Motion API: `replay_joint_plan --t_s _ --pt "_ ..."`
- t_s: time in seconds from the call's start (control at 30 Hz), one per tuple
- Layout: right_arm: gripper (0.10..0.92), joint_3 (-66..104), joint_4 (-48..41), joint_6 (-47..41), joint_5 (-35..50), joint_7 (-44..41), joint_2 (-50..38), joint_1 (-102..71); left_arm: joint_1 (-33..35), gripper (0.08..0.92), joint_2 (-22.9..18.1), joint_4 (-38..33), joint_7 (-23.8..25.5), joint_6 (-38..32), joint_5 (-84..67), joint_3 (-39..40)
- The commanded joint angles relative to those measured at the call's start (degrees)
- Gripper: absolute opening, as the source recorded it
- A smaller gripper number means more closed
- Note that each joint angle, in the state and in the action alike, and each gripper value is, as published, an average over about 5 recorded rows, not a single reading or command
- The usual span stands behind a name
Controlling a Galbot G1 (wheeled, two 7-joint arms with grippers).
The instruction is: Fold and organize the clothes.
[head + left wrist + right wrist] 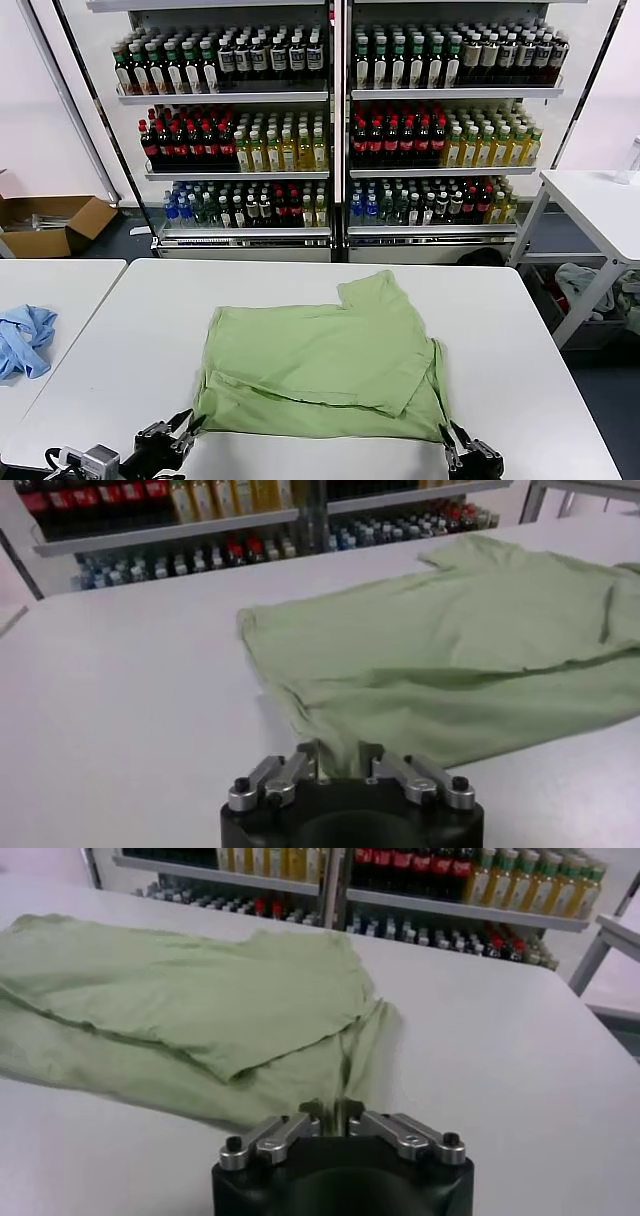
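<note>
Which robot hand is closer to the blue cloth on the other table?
The left hand. It sits at the green shirt's near left corner, on the blue cloth's side. The right hand is at the shirt's near right corner, much farther away.

A crumpled light blue cloth [24,338] lies at the right edge of the side table [70,290]. Behind, two drinks coolers [335,130] stand stocked with bottles. An open cardboard box [50,225] sits on the floor.
</note>
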Motion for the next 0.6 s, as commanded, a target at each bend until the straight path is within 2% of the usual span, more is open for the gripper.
replay_joint_plan --t_s 0.03,0.17,0.33,0.43,0.6 --pt "0.544 6.3 1.1 0.1 7.4 -1.0 -1.3 2.1 0.3 0.531 2.6 -0.5 0.3 -0.2 -2.5 -5.2" --pt "0.657 6.7 -2.5 -2.9 9.5 -2.3 -5.7 13.2 -4.9 0.644 5.8 1.4 0.9 -1.3 -4.8 -4.7" --pt "0.790 1.2 -12.0 -6.9 10.9 -3.0 -9.7 30.9 -12.8 0.782 12.0 5.4 2.1 -2.1 -11.2 -1.6" --pt "0.818 -3.5 -20.4 -5.2 12.2 -5.9 -9.9 42.0 -17.4 0.816 15.5 9.8 2.5 -2.5 -15.9 1.8" --pt "0.823 -13.7 -33.3 -4.0 16.4 -10.9 -10.0 58.3 -26.3 0.823 20.6 17.4 3.5 -3.6 -18.3 9.0"
